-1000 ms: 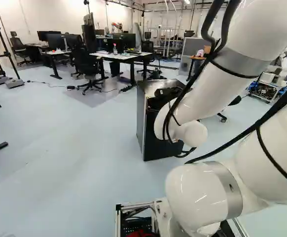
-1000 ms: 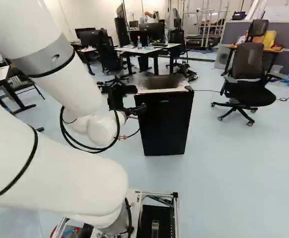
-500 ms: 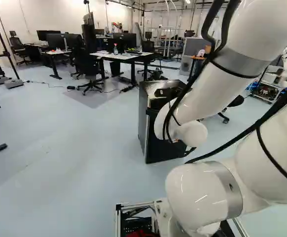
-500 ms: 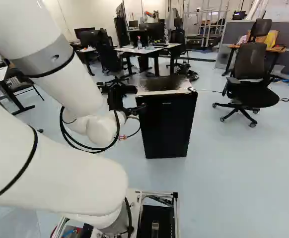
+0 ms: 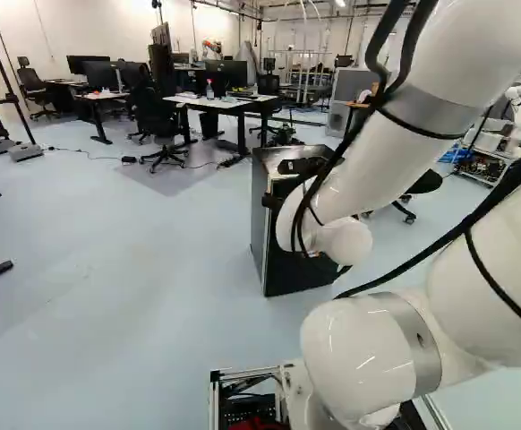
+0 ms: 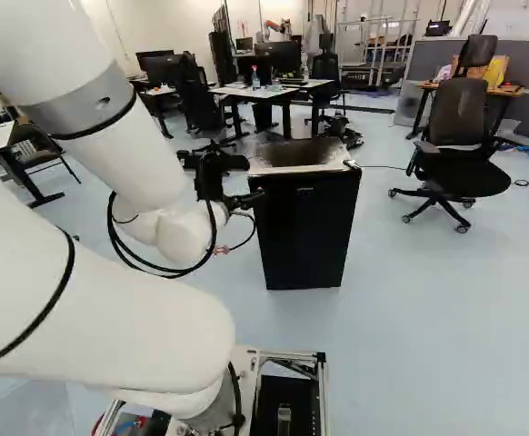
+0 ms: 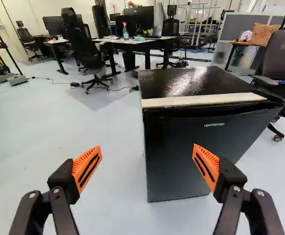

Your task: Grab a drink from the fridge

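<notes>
**First:** Your tool (image 7: 147, 147) stands wide open, orange pads (image 7: 87, 170) well apart, nothing between them. Why keep it like that?

**Second:** Probably so you can get a finger on the door (image 7: 211, 142) without fouling it. You've got the fridge (image 6: 305, 227) ahead, its front turned towards you and the door looking closed.

**First:** And your drink?

**Second:** Out of sight; from the task, you'd expect it inside. The bottle (image 7: 125, 32) on the far counter (image 6: 237, 91) isn't in the fridge, so it's likely not yours.

**First:** Why is your arm (image 6: 128, 154) towards the left of the fridge in the right base view?

**Second:** My guess is you want that side edge of the door. Check which side is hinged; I can't tell. Opening it comes first, and your tool could slip off or nudge the whole fridge.
</notes>
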